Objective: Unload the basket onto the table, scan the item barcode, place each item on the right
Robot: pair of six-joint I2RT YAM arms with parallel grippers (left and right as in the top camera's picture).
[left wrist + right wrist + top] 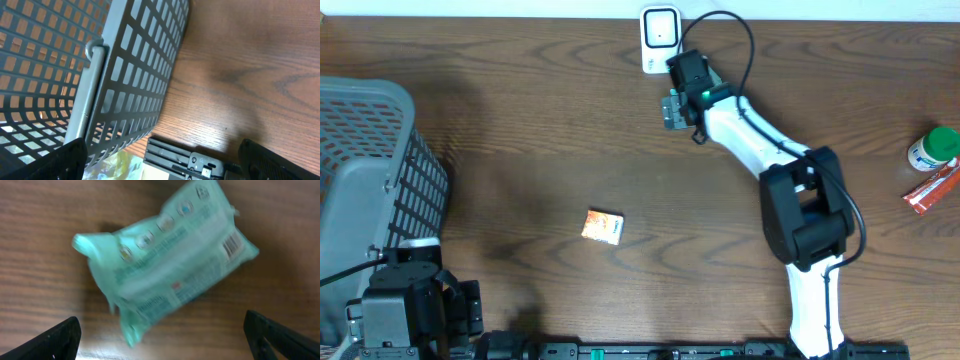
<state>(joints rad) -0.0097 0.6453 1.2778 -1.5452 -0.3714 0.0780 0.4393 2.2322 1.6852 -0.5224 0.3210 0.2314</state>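
Evidently the right gripper was poised for a pick rather than mid-grasp: its jaws stood spread wide, one at each lower corner of the wrist view, with nothing between them. The teal packet lay flat on the wooden table directly below, tilted diagonally and touched by neither finger. Its barcode faced upward near one end, which probably suited the job, since the printed side would need only a turn toward the reader. In the overhead view the right arm reached to the far edge of the table, just beside a white device that looked like the scanner, so the packet seemed placed close to where it had to be presented. The left gripper was likewise released and empty, parked high beside the grey mesh basket, likely keeping clear of the working side. An orange sachet sat alone mid-table, and a green-capped bottle and red packet waited well apart at the right edge.
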